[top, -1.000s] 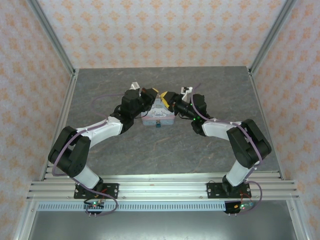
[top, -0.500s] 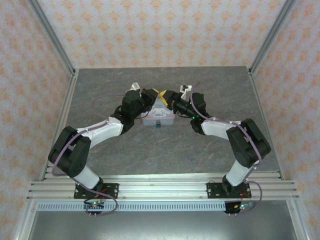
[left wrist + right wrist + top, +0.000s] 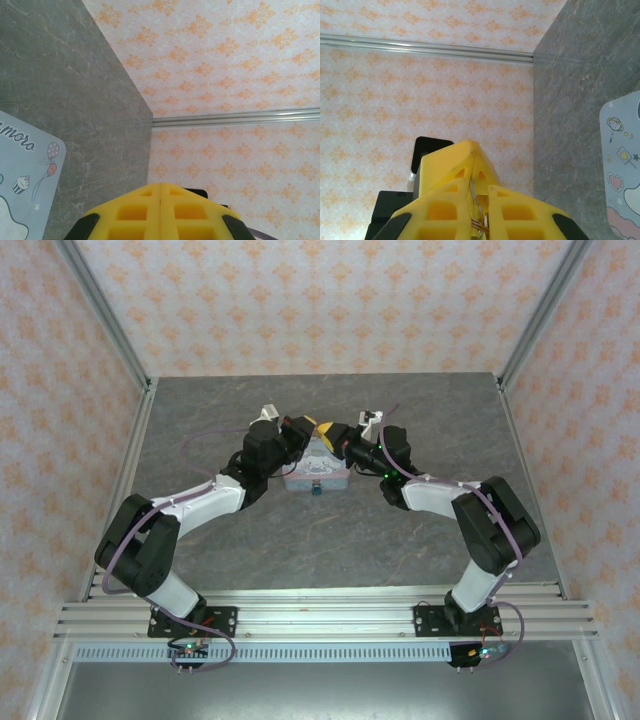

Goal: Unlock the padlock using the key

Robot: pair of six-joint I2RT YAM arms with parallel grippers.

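Left end effector (image 3: 160, 189) has its yellow fingers pressed flat together, held high above the tin (image 3: 22, 170). Right end effector (image 3: 476, 172) is down to a narrow gap, pinching the little brass key (image 3: 478, 223). Padlock (image 3: 316, 490) sits against the tin's near side on the counter (image 3: 330, 540), just below where both arms meet.

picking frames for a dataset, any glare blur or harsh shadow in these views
Top external: even, diffuse light, soft shadows under the arms, no glare, sharp, though the padlock is barely a speck. Left wrist: the left gripper is sharp and evenly lit, scene tilted. Right wrist: likewise clear; the key sits in shadow inside the right gripper, hard to make out.
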